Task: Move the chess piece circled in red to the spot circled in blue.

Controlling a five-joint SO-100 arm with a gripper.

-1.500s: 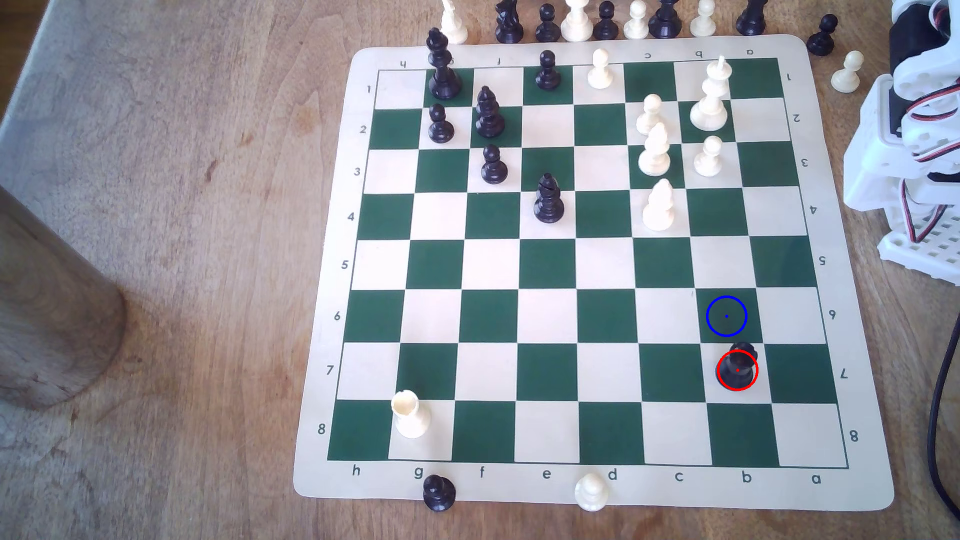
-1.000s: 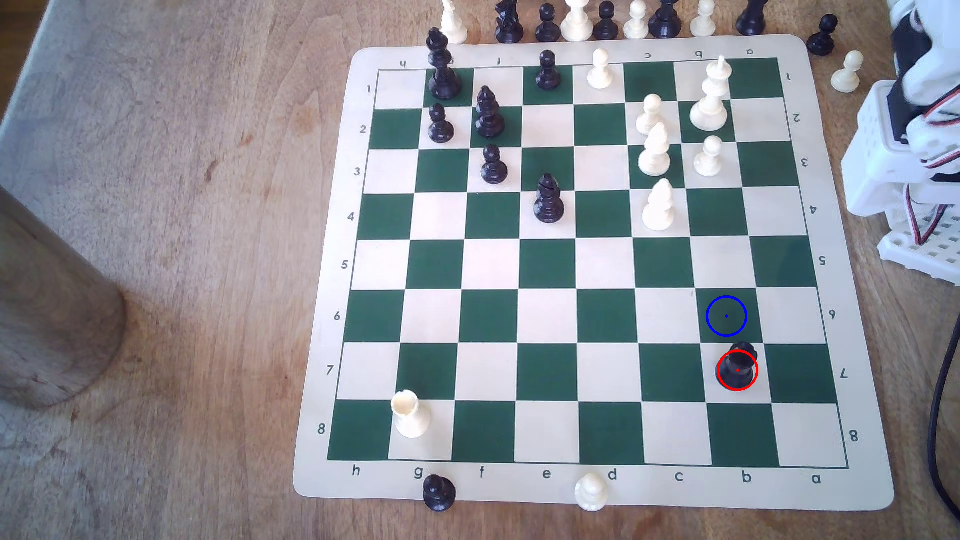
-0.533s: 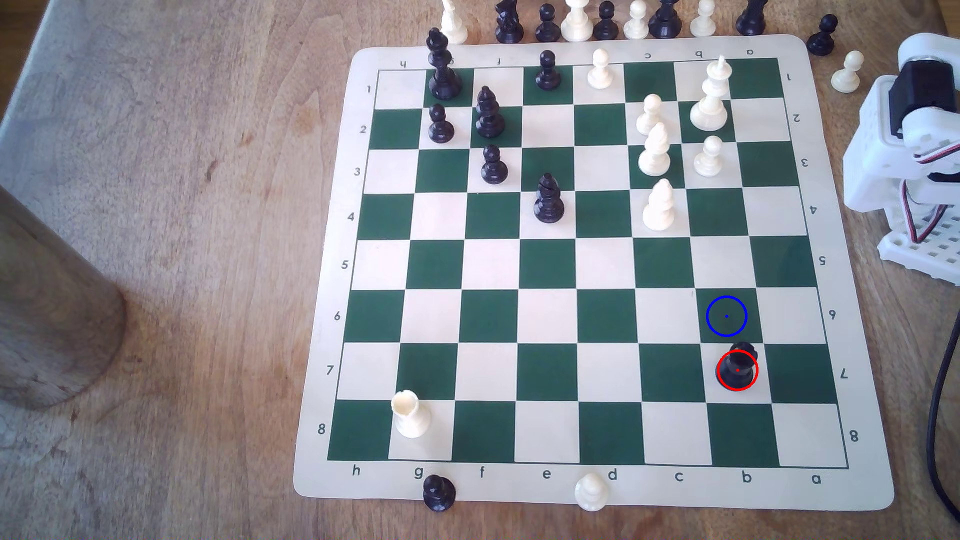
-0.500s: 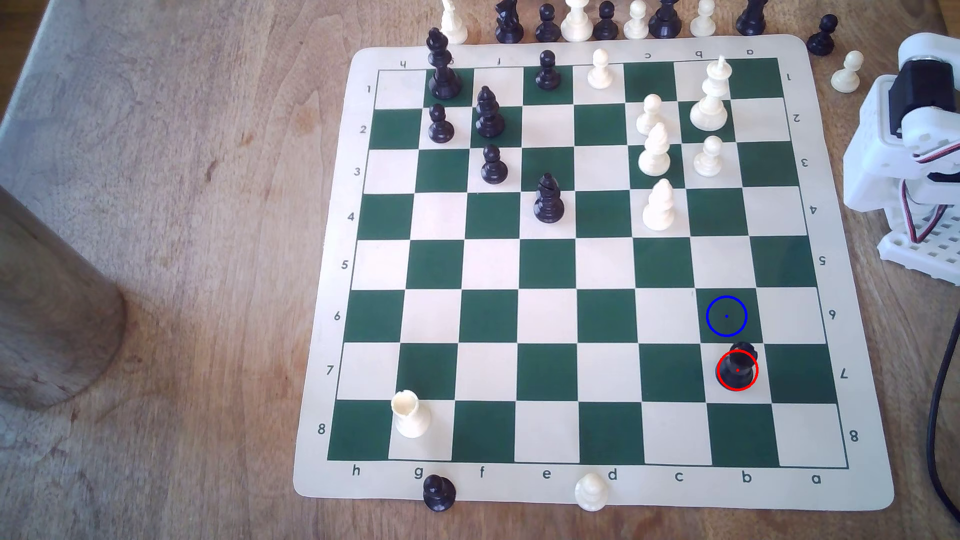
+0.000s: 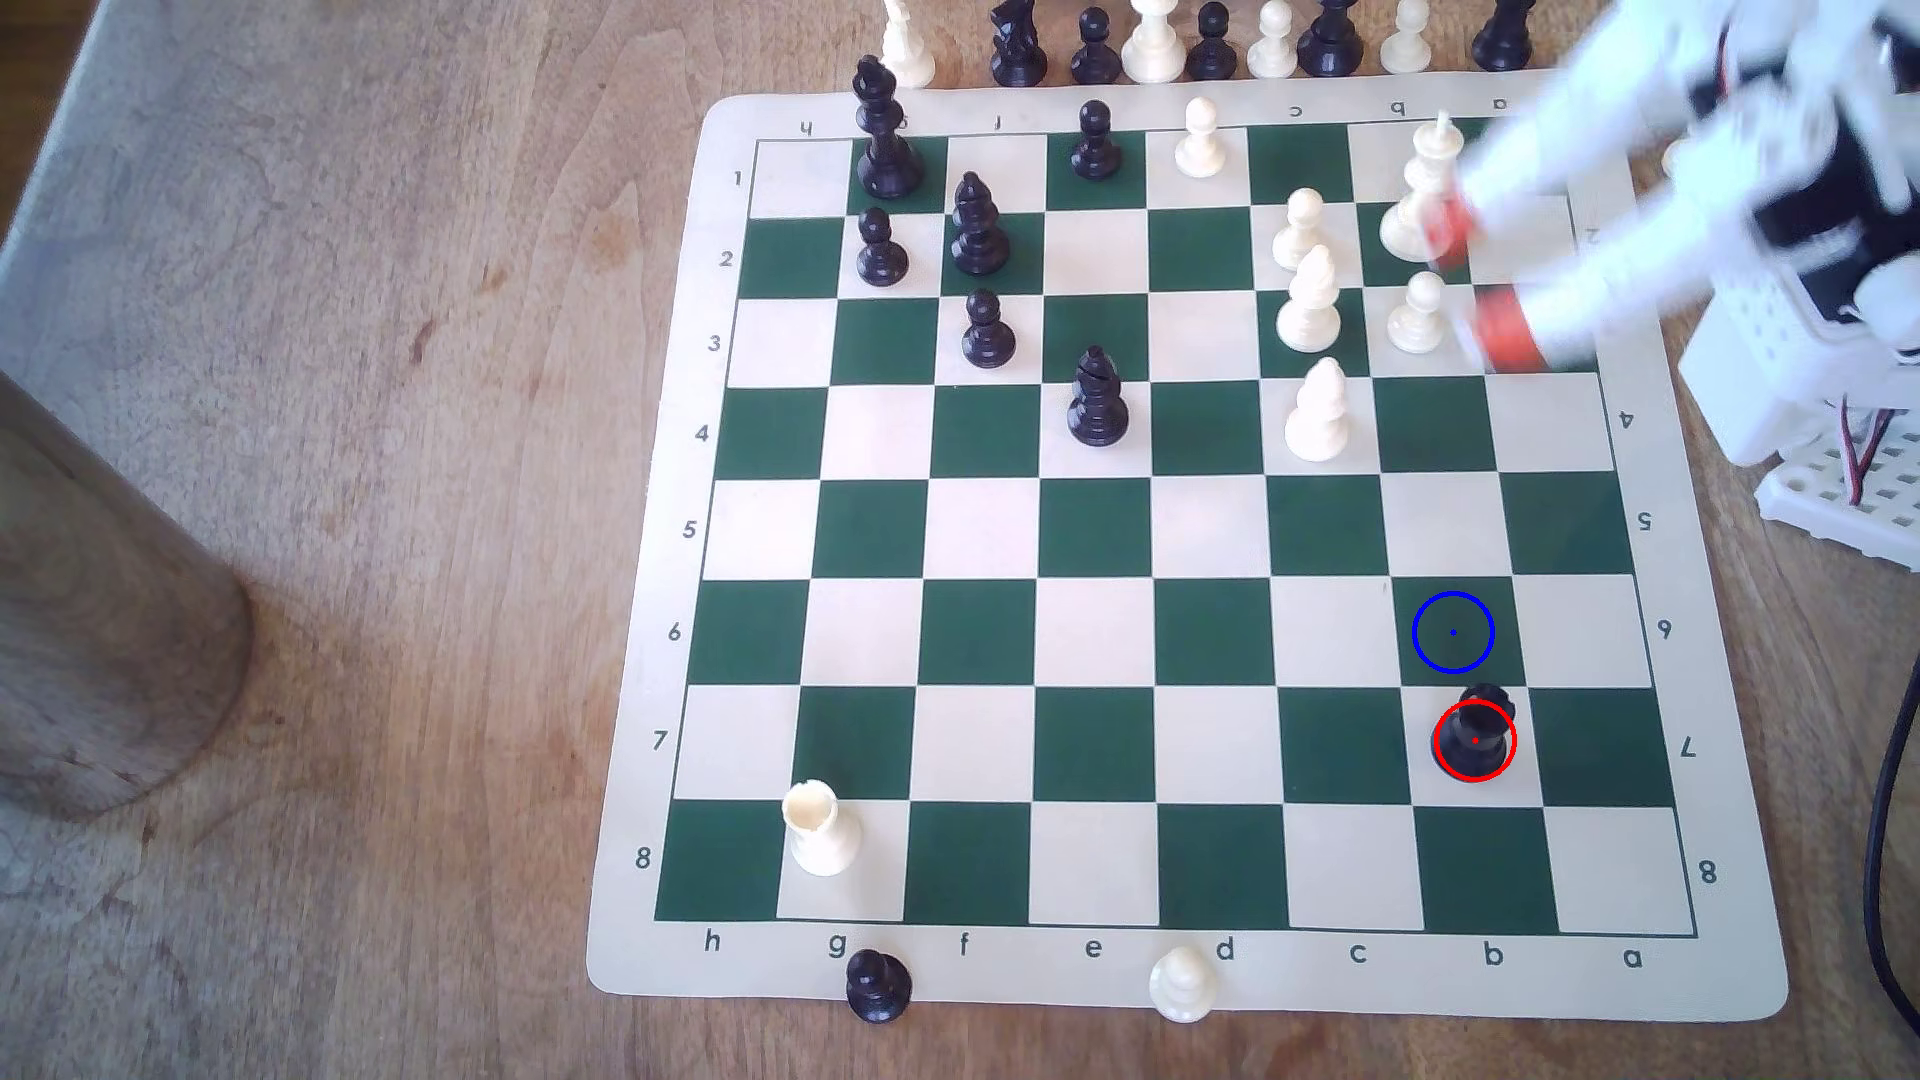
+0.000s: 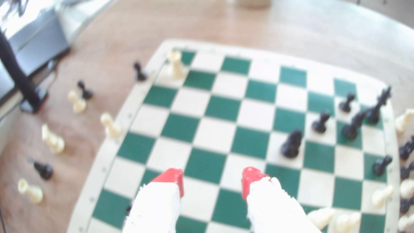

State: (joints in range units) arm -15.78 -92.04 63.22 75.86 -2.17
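The chess piece circled in red, a short black rook (image 5: pixel 1475 732), stands upright on a cream square near the board's lower right corner in the exterior view. The spot circled in blue (image 5: pixel 1454 632) is the dark green square just beyond it, and it is bare. My gripper (image 5: pixel 1477 280) hovers motion-blurred over the board's upper right corner, far from the rook, with its red-tipped white fingers (image 5: pixel 1507 332) spread. In the wrist view the gripper (image 6: pixel 212 181) is open, with only board squares between its tips.
A white king (image 5: pixel 1421 197), a white pawn (image 5: pixel 1418 312) and two white bishops (image 5: pixel 1309 301) stand close to the gripper. Captured pieces (image 5: pixel 1153 47) line the far edge. The arm's base (image 5: pixel 1839 415) and a black cable (image 5: pixel 1881 831) are at the exterior view's right. A wooden post (image 5: pixel 104 623) stands left.
The arm has swung from the exterior view's right edge out over the board's upper right corner, bringing the open gripper into view. The black rook has not moved.
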